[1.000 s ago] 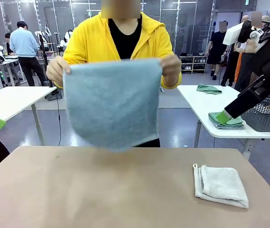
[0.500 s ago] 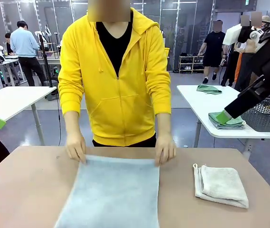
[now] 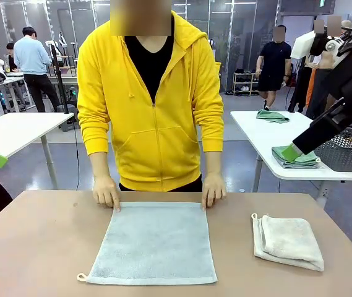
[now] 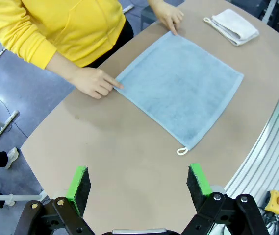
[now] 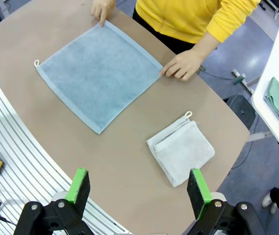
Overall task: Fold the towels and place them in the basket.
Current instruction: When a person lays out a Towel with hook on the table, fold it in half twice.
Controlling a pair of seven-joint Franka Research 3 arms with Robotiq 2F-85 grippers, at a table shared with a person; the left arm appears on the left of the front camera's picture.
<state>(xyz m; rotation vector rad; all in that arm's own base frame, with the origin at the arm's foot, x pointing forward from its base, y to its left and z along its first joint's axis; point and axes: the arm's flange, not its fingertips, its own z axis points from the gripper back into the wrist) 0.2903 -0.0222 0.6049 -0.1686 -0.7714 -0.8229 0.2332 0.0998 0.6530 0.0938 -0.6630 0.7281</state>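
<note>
The pale blue-grey towel [image 3: 154, 244] [image 4: 178, 85] [image 5: 97, 73] lies spread flat on the tan table, with a small loop at its near left corner. A person in a yellow hoodie presses both hands [image 3: 106, 192] on its far corners. The cream-white towel [image 3: 287, 241] [image 5: 183, 152] [image 4: 232, 25] lies folded at the table's right, its loop at the far corner. My left gripper [image 4: 139, 185] and right gripper [image 5: 138, 187] both hover high above the table, open and holding nothing. A dark mesh basket [image 3: 349, 151] stands on a white side table at the right.
The white side table [image 3: 262, 133] at the right also carries folded green cloths [image 3: 296, 158]. Another white table [image 3: 21, 130] stands at the left. The tan table [image 3: 33, 247] has bare surface on both sides of the blue towel. People walk in the background.
The person held the blue towel up in the air, then lowered it onto the table and smoothed it flat. The folded cream towel and both grippers have stayed still.
</note>
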